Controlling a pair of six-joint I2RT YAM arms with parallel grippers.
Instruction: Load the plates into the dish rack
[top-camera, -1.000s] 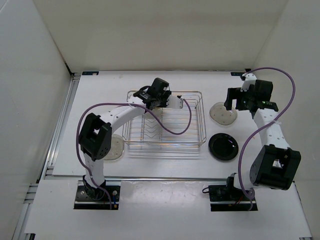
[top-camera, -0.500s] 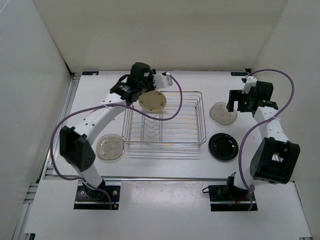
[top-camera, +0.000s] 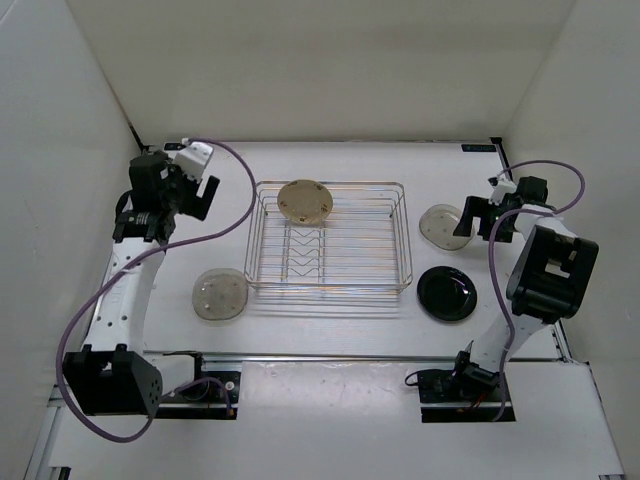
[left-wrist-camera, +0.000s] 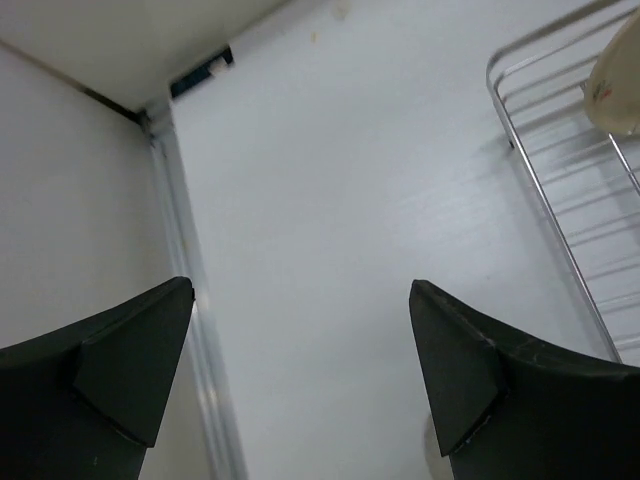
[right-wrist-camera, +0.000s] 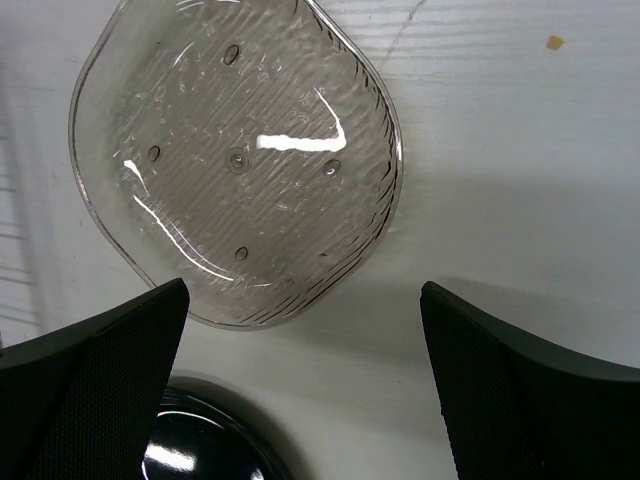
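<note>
Tan-yellow plate in the dish rack; three plates on the table; both sets of fingers wide and empty.

My left gripper hangs over bare table near the far left corner with its fingers spread and nothing between them. The rack's corner is off to their right, well apart, and the tan-yellow plate leans at the rack's far edge. My right gripper is equally spread and holds nothing. The clear ribbed plate, dimpled and shiny, lies flat just beyond its fingertips, nearer the left finger. The glossy black plate lies by the rack's near right corner. The speckled beige plate lies by the near left corner.
</note>
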